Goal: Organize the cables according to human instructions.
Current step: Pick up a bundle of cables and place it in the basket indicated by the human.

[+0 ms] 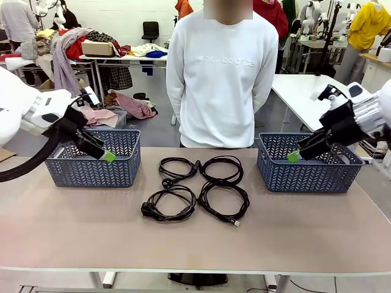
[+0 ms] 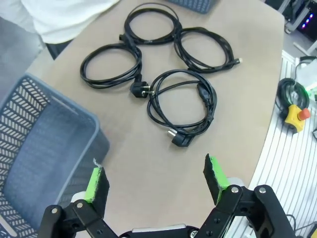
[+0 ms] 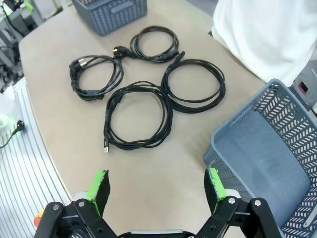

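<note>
Four coiled cables (image 1: 198, 166) sit bunched mid-table, loops touching or just beside each other, so the gaps between them are tight. Bare table (image 1: 73, 232) runs all round the cluster, with a broad band along the near edge and open lanes on either side. The left basket (image 1: 91, 171) and right basket (image 1: 305, 174) wall off the far corners. The left gripper (image 1: 107, 156) and right gripper (image 1: 294, 157) hover above rim height by those baskets, jaws wide, with nothing between them and the cables. A person (image 1: 223, 79) stands close behind the far edge
</note>
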Controlling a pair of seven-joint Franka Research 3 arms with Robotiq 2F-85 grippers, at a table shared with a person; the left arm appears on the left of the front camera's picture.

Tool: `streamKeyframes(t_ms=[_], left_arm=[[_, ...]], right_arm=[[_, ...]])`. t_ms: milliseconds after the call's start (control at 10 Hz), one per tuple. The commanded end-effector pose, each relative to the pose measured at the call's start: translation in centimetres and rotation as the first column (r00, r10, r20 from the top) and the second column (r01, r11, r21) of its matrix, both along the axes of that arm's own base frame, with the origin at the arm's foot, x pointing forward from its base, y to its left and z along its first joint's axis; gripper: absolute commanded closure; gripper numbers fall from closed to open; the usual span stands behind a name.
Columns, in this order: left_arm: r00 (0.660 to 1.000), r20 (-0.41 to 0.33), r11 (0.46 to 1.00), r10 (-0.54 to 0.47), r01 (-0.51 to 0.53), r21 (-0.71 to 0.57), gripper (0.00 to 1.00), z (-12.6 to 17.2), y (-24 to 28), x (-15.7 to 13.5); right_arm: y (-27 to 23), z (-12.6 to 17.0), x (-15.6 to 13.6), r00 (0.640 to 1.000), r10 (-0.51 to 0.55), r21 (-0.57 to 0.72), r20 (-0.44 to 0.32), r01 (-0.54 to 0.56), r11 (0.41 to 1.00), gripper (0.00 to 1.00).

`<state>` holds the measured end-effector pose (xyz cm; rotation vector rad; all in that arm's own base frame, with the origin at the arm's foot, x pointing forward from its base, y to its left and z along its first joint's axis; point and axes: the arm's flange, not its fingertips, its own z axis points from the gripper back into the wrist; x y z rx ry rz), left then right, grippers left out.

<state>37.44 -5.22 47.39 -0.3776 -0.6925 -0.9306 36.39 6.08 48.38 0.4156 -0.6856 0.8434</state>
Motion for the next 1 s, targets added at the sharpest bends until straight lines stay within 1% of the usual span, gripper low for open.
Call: streamKeyframes(t_ms=[0,100,200,300,400,900], left_arm=[[1.0,-0.002,0.999,-0.027,0.027,-0.027,0.0,-1.1,1.3,-1.2],[1.0,-0.004,0.999,-0.023,0.023,-0.026,0.0,-1.0,1.6,-1.2],[1.0,-0.005,1.0,-0.021,0.021,-0.02,0.0,-0.8,1.8,-1.1],[1.0,-0.021,0.999,0.008,-0.009,-0.044,0.0,-0.8,2.0,-1.2],[1.0,-0.014,1.0,-0.001,0.001,-0.01,0.0,-0.3,1.6,-0.2],[1.0,-0.014,1.0,-0.001,0.001,-0.01,0.0,-0.3,1.6,-0.2]], right_arm=[[-1.5,-1.7,-2.6,0.999,0.038,0.039,0.019,-0.038,0.998,0.0],[-1.8,-1.6,-2.9,0.999,0.048,0.052,0.024,-0.049,0.997,0.0],[-1.8,-1.6,-3.0,0.999,0.037,0.051,0.023,-0.038,0.998,0.0],[-1.7,-1.5,-3.0,1.0,0.015,0.066,-0.001,-0.015,0.998,0.0],[-1.4,0.5,-0.5,1.0,0.011,0.027,0.005,-0.011,1.0,0.0],[-1.4,0.5,-0.5,1.0,0.011,0.027,0.005,-0.011,1.0,0.0]])
